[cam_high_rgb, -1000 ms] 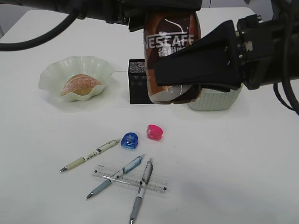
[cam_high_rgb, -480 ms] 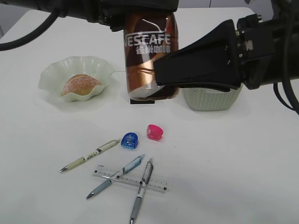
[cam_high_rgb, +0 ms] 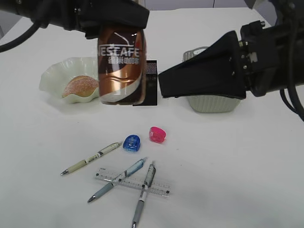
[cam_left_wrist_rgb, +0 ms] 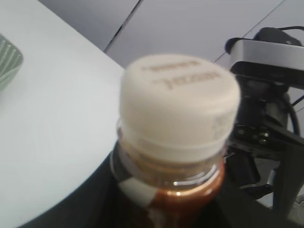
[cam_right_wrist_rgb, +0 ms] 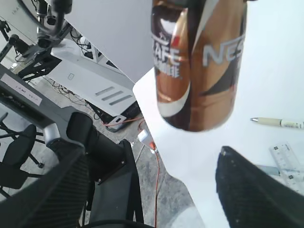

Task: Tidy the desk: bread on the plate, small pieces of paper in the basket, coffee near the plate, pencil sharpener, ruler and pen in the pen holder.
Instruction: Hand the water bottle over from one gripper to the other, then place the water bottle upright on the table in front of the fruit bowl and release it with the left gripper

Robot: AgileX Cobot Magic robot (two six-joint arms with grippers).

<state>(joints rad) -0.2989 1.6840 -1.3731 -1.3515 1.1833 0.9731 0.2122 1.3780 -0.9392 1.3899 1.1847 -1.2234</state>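
coffee bottle point(cam_high_rgb: 121, 66) | carried leftward toward plate point(cam_high_rgb: 52, 80) | clear of right tool point(cam_high_rgb: 164, 85)

The bread point(cam_high_rgb: 80, 86) lies in the plate point(cam_high_rgb: 52, 76) at the left; the pen holder point(cam_high_rgb: 148, 83) stands right of it, the basket point(cam_high_rgb: 211, 102) farther right; sharpeners point(cam_high_rgb: 131, 143), pens point(cam_high_rgb: 118, 179) and ruler point(cam_high_rgb: 161, 189) lie in front.

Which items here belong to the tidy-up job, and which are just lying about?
Job items:
- coffee bottle, held by left tool
- plate with bread
- basket
- black pen holder
- blue sharpener, pink sharpener
- ruler
- three pens

Just lying about:
- nothing seen on the table
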